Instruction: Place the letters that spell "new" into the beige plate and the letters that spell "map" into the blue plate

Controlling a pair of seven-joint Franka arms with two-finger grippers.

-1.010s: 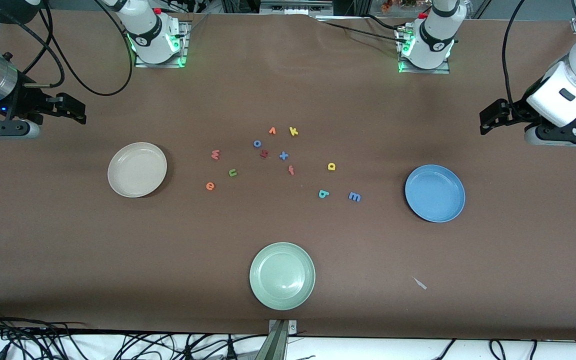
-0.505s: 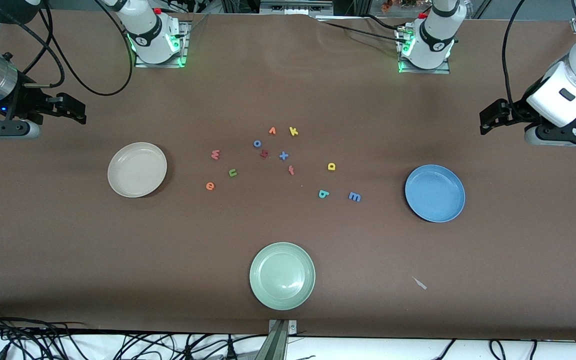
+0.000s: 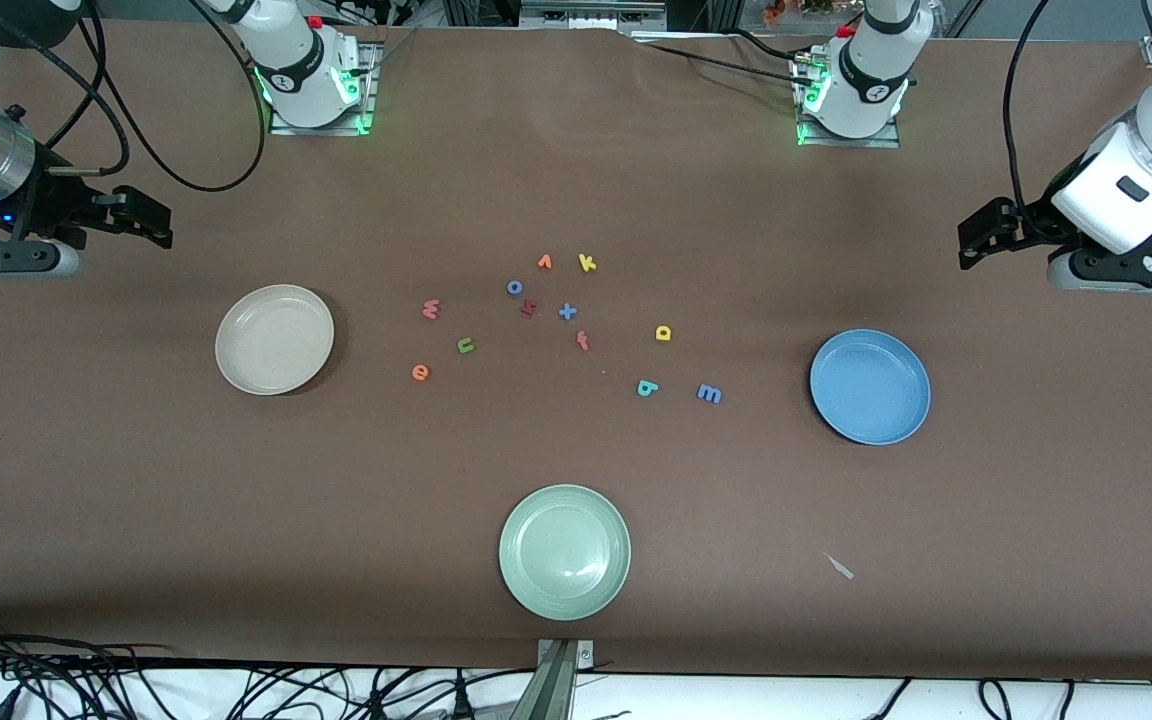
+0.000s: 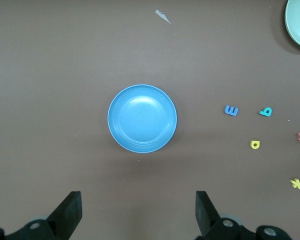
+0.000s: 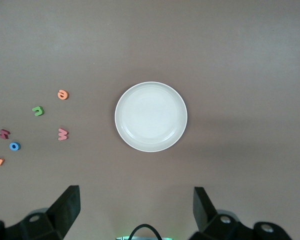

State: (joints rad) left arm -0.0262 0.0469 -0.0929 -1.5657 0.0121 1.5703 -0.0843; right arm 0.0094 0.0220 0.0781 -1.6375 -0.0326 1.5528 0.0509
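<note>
Two hands wait wide open, empty: left hand [image 4: 137, 220] over blue plate [image 3: 870, 386], right hand [image 5: 135, 217] over beige plate [image 3: 274, 339]. Foam letters [image 3: 566, 311] lie between, none at twelve o'clock.

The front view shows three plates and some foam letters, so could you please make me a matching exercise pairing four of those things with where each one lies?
Things:
1. beige plate
2. blue plate
3. pale green plate
4. yellow k

Places:
A. toward the left arm's end of the table
B. nearest of the plates to the front camera
C. among the letters farthest from the front camera, beside the orange v
D. toward the right arm's end of the table

Pairs: 1-D, 2-A, 3-B, 4-C
</note>
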